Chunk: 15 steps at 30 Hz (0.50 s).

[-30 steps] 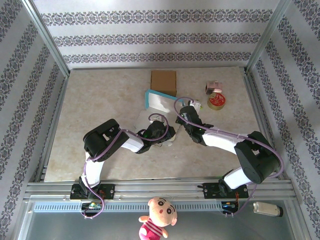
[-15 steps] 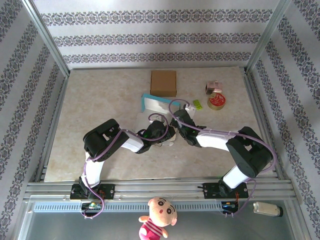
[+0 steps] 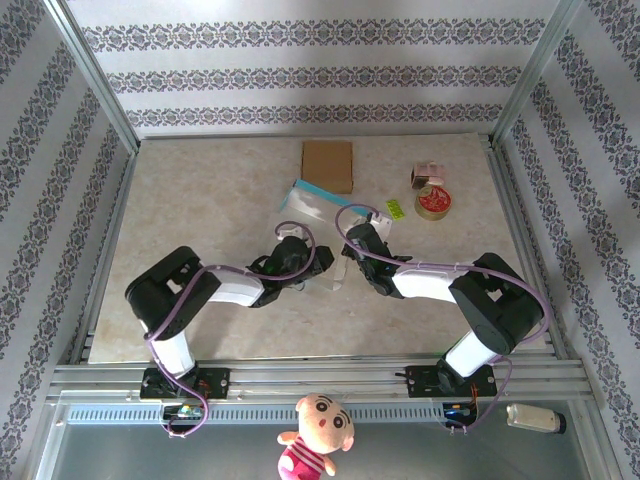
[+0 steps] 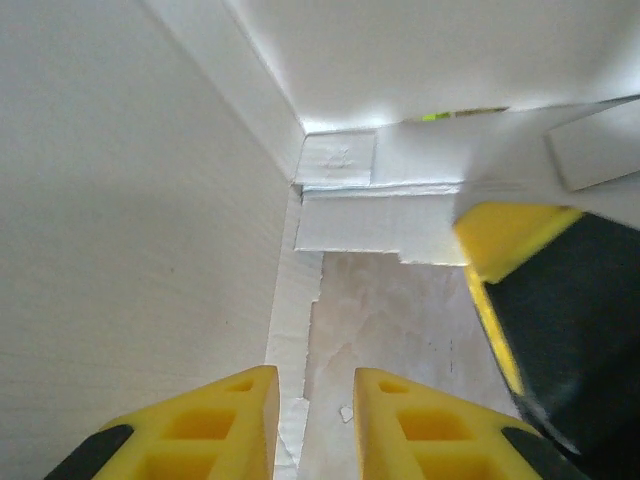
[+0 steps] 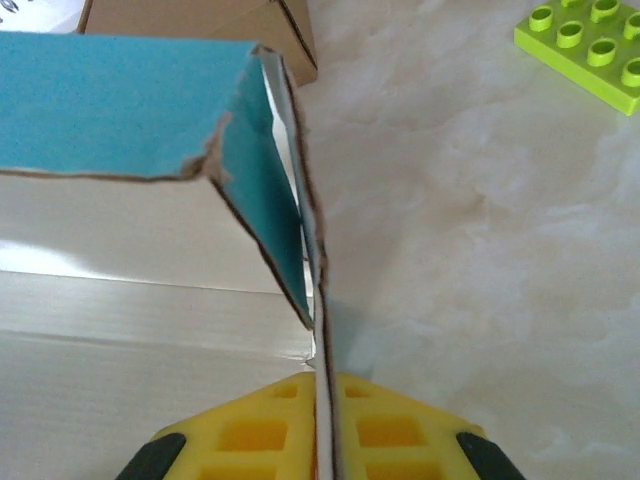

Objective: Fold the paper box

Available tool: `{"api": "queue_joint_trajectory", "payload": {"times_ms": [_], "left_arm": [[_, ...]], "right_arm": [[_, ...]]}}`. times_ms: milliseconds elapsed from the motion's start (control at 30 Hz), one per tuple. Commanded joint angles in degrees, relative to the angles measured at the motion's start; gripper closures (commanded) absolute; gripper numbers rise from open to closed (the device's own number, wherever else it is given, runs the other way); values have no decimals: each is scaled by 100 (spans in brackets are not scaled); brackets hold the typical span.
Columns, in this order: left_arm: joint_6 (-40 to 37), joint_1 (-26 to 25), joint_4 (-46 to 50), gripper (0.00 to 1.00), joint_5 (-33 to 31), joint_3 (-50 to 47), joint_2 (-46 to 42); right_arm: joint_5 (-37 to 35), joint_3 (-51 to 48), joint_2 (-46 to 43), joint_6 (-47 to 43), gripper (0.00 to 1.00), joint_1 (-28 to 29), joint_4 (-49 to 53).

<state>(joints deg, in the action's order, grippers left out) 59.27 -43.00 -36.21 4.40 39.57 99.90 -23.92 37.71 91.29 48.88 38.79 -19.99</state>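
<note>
A plush doll (image 3: 315, 430) sits closest, down below the rail in front of my arm bases. Past it, my two arms reach in toward the middle of the counter (image 3: 200, 200) and almost meet.

My left end effector (image 4: 315, 375) is let go, its yellow fingers a little apart with nothing pinched. It points into the white inside of the paper box (image 3: 318, 205). A white flap edge runs along the counter under the gap.

My right end effector (image 5: 322, 385) is clamped tight on a thin side wall of the paper box. That wall stands up on its edge, and it is teal outside and white inside. The box lies in the middle of the counter, just past both end effectors.

To the right of the box lies a green toy brick (image 5: 590, 45). A bit farther right are a roll of tape (image 3: 434, 204) and a small pink box (image 3: 428, 176). A brown cardboard box (image 3: 328, 165) sits just behind the paper box. There is some print in the far corner of my right wrist view, too small to read.

The left side of the counter is wide and bare. Metal posts and patterned walls close in the edges.
</note>
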Motion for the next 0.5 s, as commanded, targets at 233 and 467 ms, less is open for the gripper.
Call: {"api": "queue_joint_trajectory", "payload": {"times_ms": [233, 467], "left_arm": [[-2060, 359, 2733, 78, -1033, 707, -359], [-2001, 477, 2407, 84, -80, 884, 298]], "right_arm": [[-16, 41, 140, -230, 90, 49, 232], [256, 210, 82, -228, 88, 33, 364]]}}
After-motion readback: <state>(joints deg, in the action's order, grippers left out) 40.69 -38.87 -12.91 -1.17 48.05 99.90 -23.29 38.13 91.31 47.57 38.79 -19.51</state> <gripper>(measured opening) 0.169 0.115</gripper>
